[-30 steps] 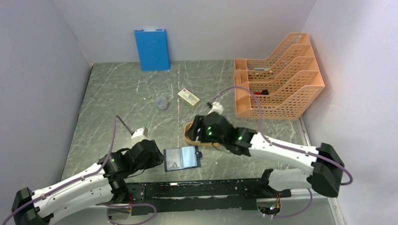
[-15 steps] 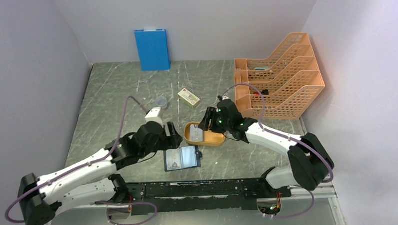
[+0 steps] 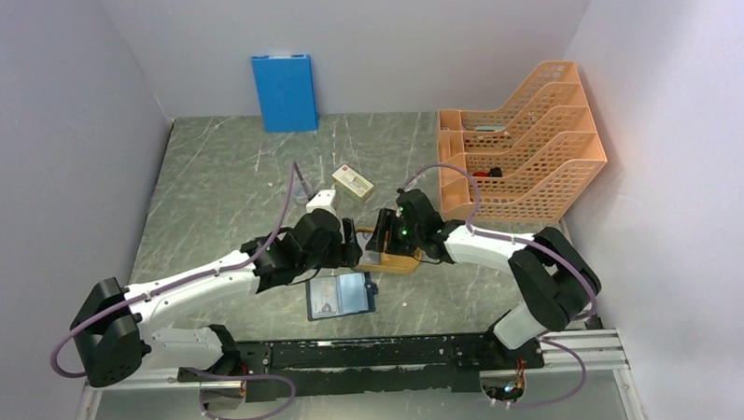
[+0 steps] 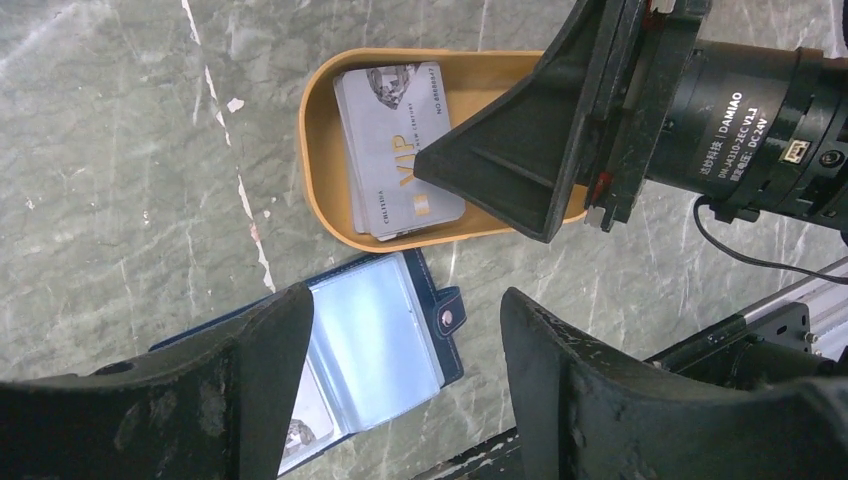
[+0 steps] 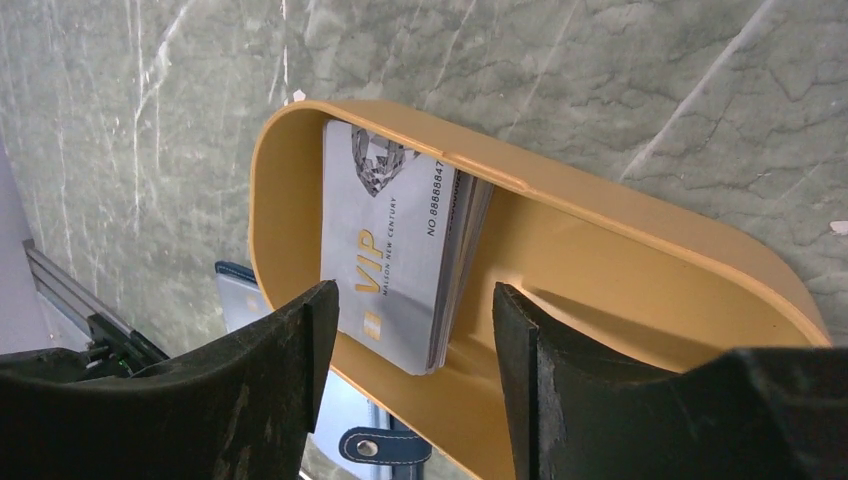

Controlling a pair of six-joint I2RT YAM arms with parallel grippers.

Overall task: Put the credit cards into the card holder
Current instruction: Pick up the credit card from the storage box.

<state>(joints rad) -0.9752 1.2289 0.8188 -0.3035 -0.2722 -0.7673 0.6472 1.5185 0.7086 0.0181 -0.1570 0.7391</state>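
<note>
We see both grippers open and empty. Directly below the right gripper (image 5: 412,295), a stack of pale grey plastic credit cards (image 5: 385,255) lies in an orange oval tray (image 5: 600,250). Beneath the left gripper (image 4: 405,300), the dark navy folding card holder (image 4: 375,325) lies open on the green marbled surface (image 4: 120,150).

the left arm (image 3: 203,283) stretches long and low from its base, forward and to the right, ending in the left claw (image 3: 348,254). its two black fingers (image 4: 250,390) point down and stand wide apart, with nothing between them. the right arm (image 3: 482,249) is folded tight at the elbow, its forearm reaching leftward to the right claw (image 3: 382,234). that claw also points down, its fingers (image 5: 260,390) spread, gripping nothing. the two claws are close together: seen from the left claw, one finger of the right claw hangs just ahead and to the right.
</note>
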